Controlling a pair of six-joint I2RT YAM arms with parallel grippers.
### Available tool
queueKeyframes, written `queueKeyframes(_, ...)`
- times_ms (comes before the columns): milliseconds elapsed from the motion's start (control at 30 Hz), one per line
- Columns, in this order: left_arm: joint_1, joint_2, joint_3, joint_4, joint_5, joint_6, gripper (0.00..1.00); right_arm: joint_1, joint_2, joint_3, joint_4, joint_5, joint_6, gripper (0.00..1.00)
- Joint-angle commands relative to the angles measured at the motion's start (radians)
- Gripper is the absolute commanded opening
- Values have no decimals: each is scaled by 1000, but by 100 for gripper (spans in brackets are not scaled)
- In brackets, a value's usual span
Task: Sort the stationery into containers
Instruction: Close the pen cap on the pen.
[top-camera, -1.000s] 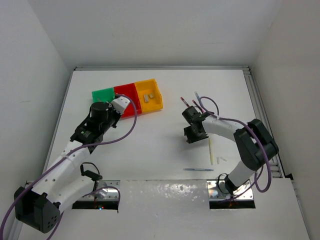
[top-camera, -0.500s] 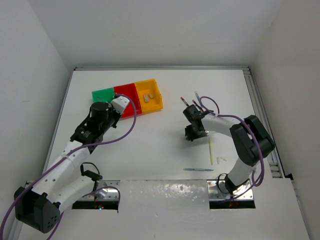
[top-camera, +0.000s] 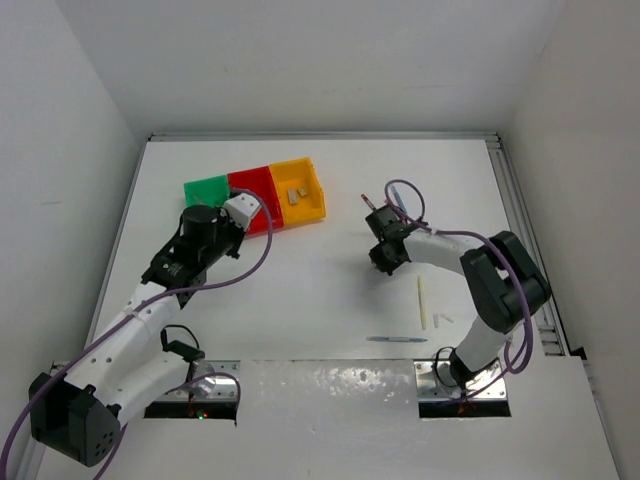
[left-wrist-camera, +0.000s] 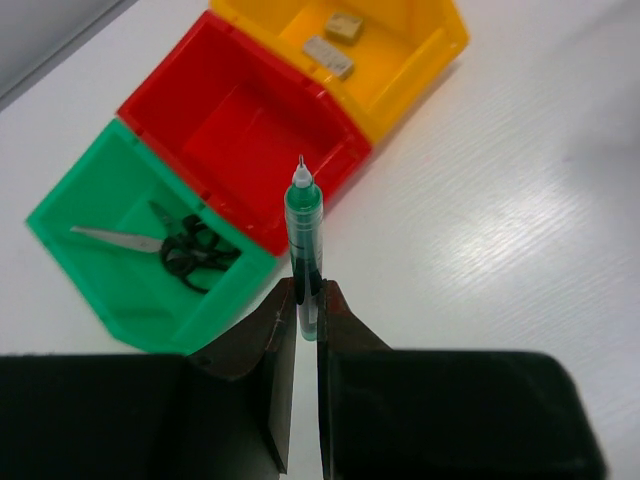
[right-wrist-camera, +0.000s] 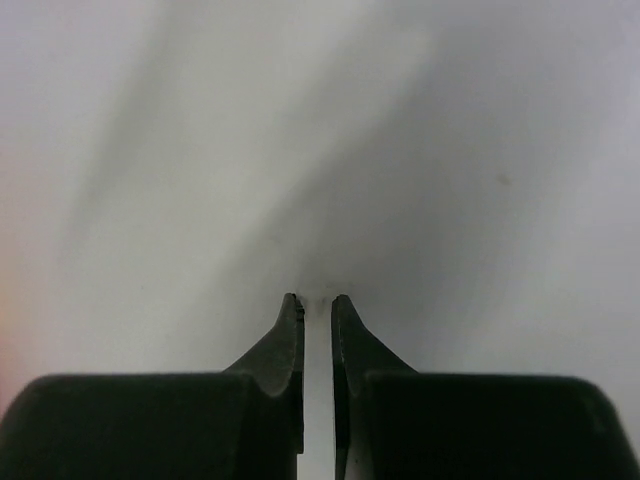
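Left claw pinches the teal pen, jaws narrow, its tip pointing to 12 o'clock at the red bin. Right claw is nearly closed on a small pale piece, close to the table.

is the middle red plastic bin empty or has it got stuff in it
Empty. The left wrist view shows only bare floor inside the red plastic bin; the green bin beside it holds black-handled scissors.
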Motion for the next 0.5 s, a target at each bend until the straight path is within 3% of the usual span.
queueKeyframes(0,9,-5,36,65,151,-79,0,51,-52,94,172,165,-572,0)
queueKeyframes(133,8,2,74,88,286,-153,0,67,-166,197,267,63,-1021,0)
queueKeyframes(233,9,14,92,118,384,-228,0,94,-196,339,212,-22,-1190,0)
queueKeyframes(367,6,48,94,185,501,-363,0,157,-196,537,149,-16,-1251,0)
queueKeyframes(467,3,93,111,202,550,-455,0,190,-208,586,193,-69,-1275,0)
